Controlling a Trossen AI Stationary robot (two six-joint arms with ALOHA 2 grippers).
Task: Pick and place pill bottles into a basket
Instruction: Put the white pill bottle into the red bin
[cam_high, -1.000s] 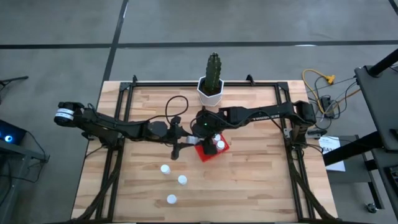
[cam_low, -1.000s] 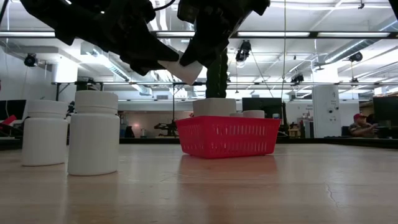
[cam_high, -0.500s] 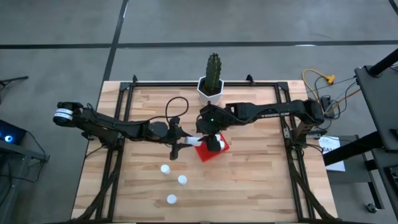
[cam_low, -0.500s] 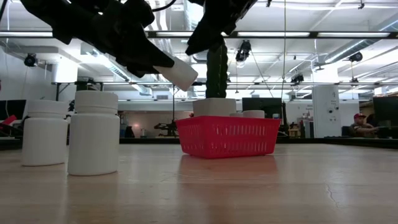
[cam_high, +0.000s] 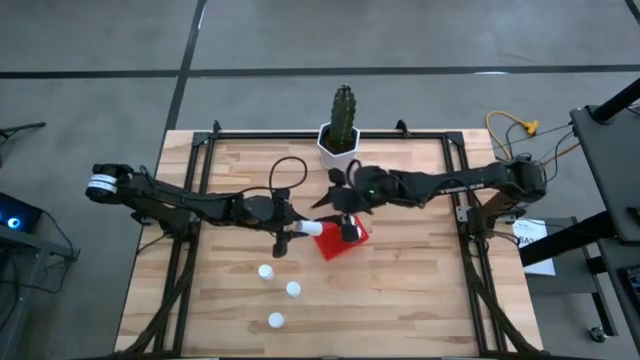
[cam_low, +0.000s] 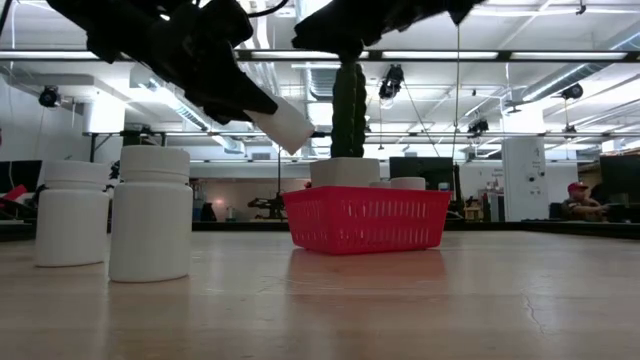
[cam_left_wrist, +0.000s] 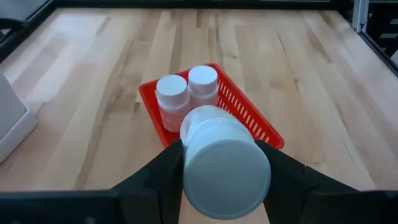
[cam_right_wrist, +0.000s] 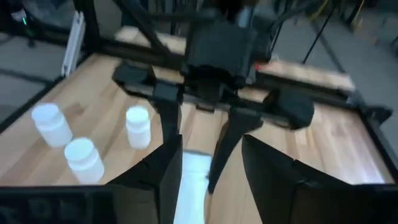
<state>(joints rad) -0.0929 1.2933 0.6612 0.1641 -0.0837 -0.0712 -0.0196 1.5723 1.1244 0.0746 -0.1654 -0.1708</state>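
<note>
high view gives you a pale wooden table (cam_high: 400, 290) framed by black rails on a grey concrete floor, with a white faceted pot (cam_high: 339, 146) holding a green cactus (cam_high: 344, 110) at the far edge; in the low view the room behind is a wide hall with ceiling lights, and a person in a red cap (cam_low: 577, 197) sits far off at the right. your red basket (cam_high: 341, 240) stands near the middle of the table, in front of the cactus pot, and the left wrist view shows two pill bottles (cam_left_wrist: 188, 90) standing upright side by side in its far end, the near end bare. three more pill bottles (cam_high: 279, 294) stand loose on the wood on the left arm's side of the basket, well apart from it. your left gripper (cam_high: 297, 228) is pinching a sixth pill bottle (cam_high: 310, 228) between its fingers (cam_left_wrist: 155, 177), the bottle lying tilted with its cap pointing toward the basket, held in the air just beside the basket's left edge and above its rim. your right gripper (cam_high: 336, 200) hangs above the basket's far side, near the cactus pot, its fingers (cam_right_wrist: 165, 177) spread apart with nothing between them.
</note>
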